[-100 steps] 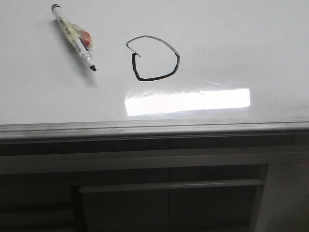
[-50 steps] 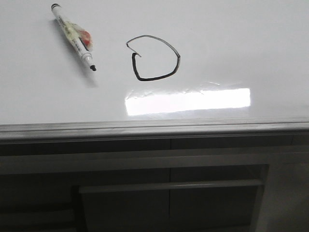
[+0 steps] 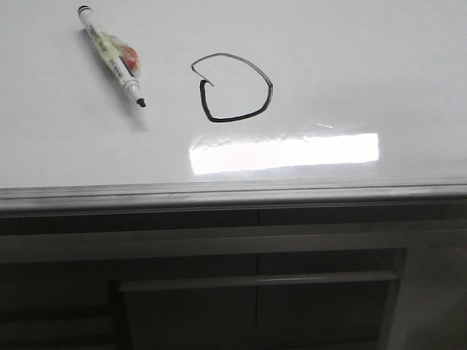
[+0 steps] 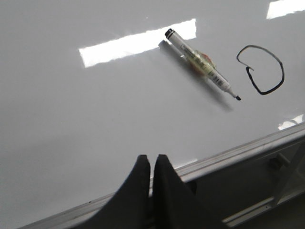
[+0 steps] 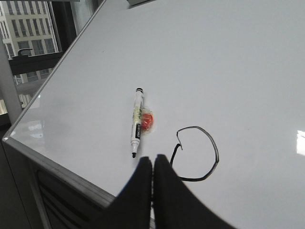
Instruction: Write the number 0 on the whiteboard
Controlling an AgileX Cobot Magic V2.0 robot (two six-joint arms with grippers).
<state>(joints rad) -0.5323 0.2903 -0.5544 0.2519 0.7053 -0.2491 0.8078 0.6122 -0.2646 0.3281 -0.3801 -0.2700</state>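
Lone marker (image 3: 111, 53) on bare whiteboard (image 3: 350, 65)

The whiteboard (image 3: 350, 58) lies flat and glossy, its grey metal edge strip running along the near side. On it, a marker (image 3: 111, 55) rests uncapped, tip pointing toward the near edge, something red and yellowish wrapped around its barrel. Just beside its tip sits the number 0 (image 3: 232, 87), a lopsided black loop, lower stroke thicker.

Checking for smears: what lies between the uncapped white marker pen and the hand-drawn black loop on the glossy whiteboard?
Nothing: bare whiteboard separates the marker pen from the black loop, clearest in the front view.
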